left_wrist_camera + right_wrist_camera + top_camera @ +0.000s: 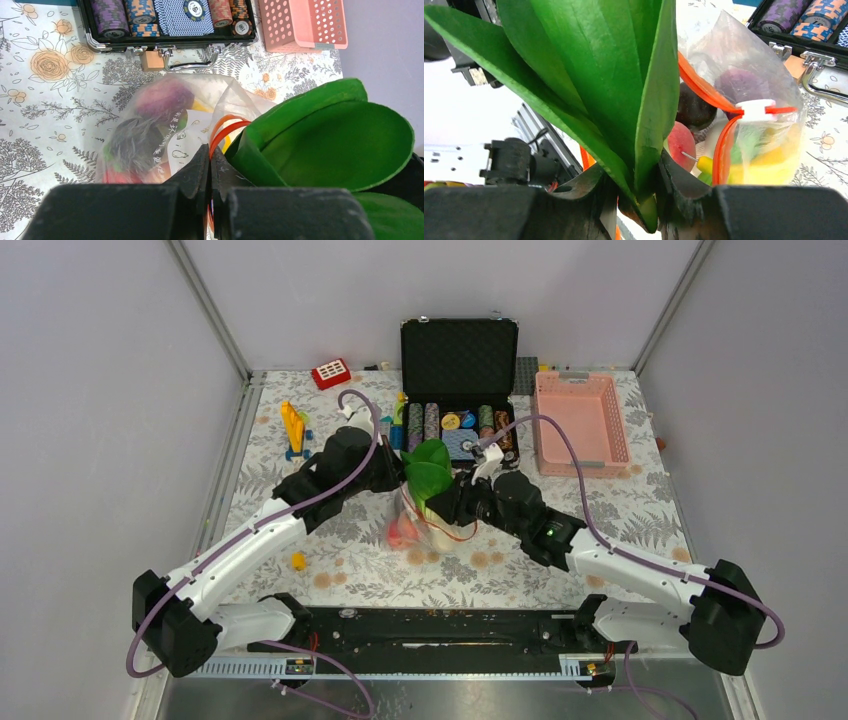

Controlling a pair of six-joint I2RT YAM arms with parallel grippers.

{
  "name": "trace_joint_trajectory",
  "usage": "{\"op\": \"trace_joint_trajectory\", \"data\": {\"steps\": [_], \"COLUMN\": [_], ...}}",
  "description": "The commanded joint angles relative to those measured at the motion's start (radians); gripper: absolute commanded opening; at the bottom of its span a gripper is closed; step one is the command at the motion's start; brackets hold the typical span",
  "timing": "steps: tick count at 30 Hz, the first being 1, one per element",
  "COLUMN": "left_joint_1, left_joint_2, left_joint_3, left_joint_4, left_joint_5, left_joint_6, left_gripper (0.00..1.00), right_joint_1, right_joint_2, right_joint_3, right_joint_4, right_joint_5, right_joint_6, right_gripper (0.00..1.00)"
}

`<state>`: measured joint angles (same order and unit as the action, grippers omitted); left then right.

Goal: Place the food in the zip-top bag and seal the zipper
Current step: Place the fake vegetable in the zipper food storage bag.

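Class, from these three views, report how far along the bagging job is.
Done: a purple ball and red fruit sit inside the zip-top bag. In hand: the left gripper pinches the bag's mouth at the zipper; the right gripper holds the leafy cabbage at the opening. Left: drop the cabbage in, then seal the open zipper.

Bright, even light, faint shadows; near jaws blur in both wrist views, right background overexposed.

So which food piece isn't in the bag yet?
The green leafy vegetable, held by the right gripper; the purple ball, red fruit and others lie inside the zip-top bag.
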<state>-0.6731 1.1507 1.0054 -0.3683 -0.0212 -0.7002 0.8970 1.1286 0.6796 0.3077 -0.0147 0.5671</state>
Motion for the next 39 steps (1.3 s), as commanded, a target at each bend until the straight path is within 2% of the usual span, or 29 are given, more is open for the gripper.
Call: {"op": "trace_joint_trajectory", "data": {"steps": [1,4,7,12,20,23,24,25,28,29,34,37,39], "left_joint_1": [0.006,0.006,0.006,0.006,0.004,0.005,0.005,0.004,0.005,0.004,0.004,0.004,0.005], "left_joint_2": [-0.045,-0.052,-0.066,-0.09,-0.124,-0.125,-0.124,-0.122,-0.117,-0.115,-0.11,-0.11,-0.108], "left_joint_3": [0.013,0.022,0.031,0.034,0.005,-0.006,-0.009,-0.013,-0.024,-0.027,-0.035,-0.038,-0.038], "left_joint_4": [0.034,0.033,0.036,0.053,0.105,0.106,0.106,0.107,0.112,0.115,0.118,0.119,0.119], "left_joint_5": [-0.038,-0.04,-0.034,-0.011,0.085,0.084,0.083,0.081,0.077,0.074,0.077,0.079,0.09], "left_joint_6": [0.006,0.014,0.026,0.043,0.057,0.056,0.056,0.054,0.05,0.048,0.042,0.043,0.046], "left_gripper": [0.0,0.0,0.0,0.0,0.0,0.0,0.0,0.0,0.0,0.0,0.0,0.0,0.0], "right_joint_1": [0.027,0.036,0.037,0.038,0.06,0.065,0.066,0.065,0.065,0.065,0.066,0.066,0.065], "right_joint_2": [0.004,0.014,0.054,0.115,0.25,0.247,0.228,0.204,0.12,0.095,0.013,-0.011,-0.028], "right_joint_3": [0.099,0.131,0.184,0.206,0.314,0.323,0.311,0.291,0.219,0.211,0.222,0.238,0.244], "right_joint_4": [-0.198,-0.292,-0.466,-0.573,-0.764,-0.765,-0.736,-0.699,-0.558,-0.534,-0.52,-0.531,-0.519], "right_joint_5": [-0.017,-0.019,0.004,0.055,0.347,0.377,0.354,0.323,0.175,0.125,-0.025,-0.021,-0.003], "right_joint_6": [-0.105,-0.124,-0.129,-0.129,-0.116,-0.114,-0.119,-0.131,-0.186,-0.206,-0.302,-0.344,-0.369], "right_gripper": [0.0,0.0,0.0,0.0,0.0,0.0,0.05,0.16,0.29,0.36,0.68,0.79,0.82]}}
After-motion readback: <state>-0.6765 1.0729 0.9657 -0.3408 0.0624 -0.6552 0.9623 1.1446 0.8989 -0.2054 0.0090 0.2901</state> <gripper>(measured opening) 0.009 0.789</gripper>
